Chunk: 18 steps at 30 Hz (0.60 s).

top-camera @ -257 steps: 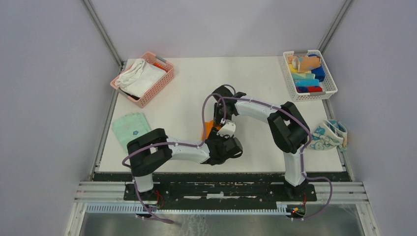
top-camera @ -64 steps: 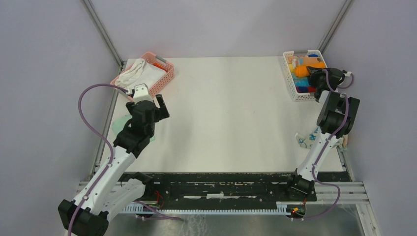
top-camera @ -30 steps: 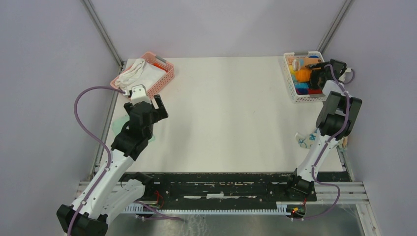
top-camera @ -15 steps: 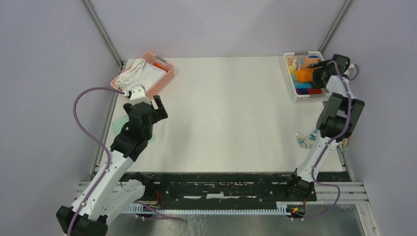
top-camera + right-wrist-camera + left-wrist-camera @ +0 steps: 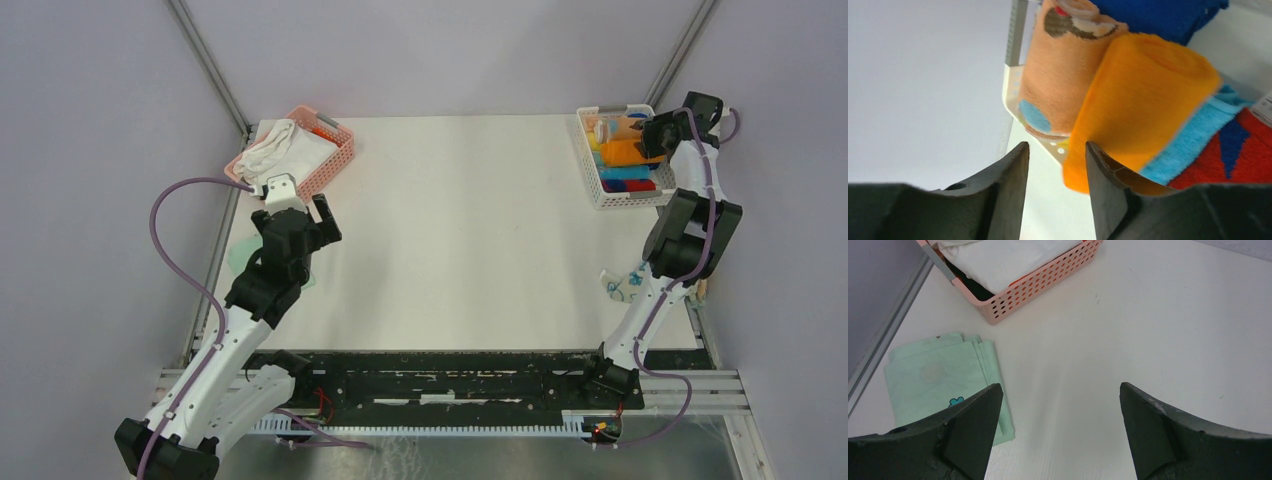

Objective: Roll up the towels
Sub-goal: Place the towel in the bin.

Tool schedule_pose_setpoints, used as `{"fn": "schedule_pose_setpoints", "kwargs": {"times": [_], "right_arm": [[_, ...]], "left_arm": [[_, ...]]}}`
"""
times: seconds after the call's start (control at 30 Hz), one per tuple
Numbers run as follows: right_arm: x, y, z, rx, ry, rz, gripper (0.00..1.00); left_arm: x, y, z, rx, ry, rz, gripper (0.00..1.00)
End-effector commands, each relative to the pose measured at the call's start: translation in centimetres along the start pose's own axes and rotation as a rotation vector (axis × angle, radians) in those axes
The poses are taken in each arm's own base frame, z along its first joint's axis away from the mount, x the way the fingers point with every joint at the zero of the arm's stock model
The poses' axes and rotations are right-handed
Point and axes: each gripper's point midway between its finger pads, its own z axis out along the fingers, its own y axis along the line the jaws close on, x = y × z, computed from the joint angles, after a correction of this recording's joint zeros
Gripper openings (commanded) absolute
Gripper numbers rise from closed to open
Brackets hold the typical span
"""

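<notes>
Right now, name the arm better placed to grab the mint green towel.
Left. Its open fingers hover over the mint green towel by the pink basket; the right arm is far off at the white basket.

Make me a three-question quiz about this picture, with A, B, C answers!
1. Where is the rolled orange towel? A) pink basket B) white basket C) bare table
2. What colour is the flat folded towel under the left gripper? A) red B) black C) mint green
3. The left gripper is: A) open, empty B) shut on a towel C) holding a basket
Answers: 1 B, it sits in the far-right white basket. 2 C, the cloth is pale green. 3 A, jaws wide, nothing between.
</notes>
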Motion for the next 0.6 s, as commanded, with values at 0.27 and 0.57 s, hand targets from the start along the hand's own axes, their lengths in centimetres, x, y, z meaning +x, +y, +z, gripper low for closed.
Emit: {"fn": "schedule_pose_setpoints", "kwargs": {"times": [0.27, 0.57], "right_arm": [[1.1, -2.2, 5.0, 0.033, 0.028, -0.078, 0.39], [-0.1, 3.0, 2.6, -0.124, 0.037, -0.19, 0.43]], "left_arm": [[-1.1, 0.2, 0.0, -0.001, -0.042, 0.026, 0.93], [-1.1, 0.2, 0.0, 0.003, -0.041, 0.025, 0.93]]}}
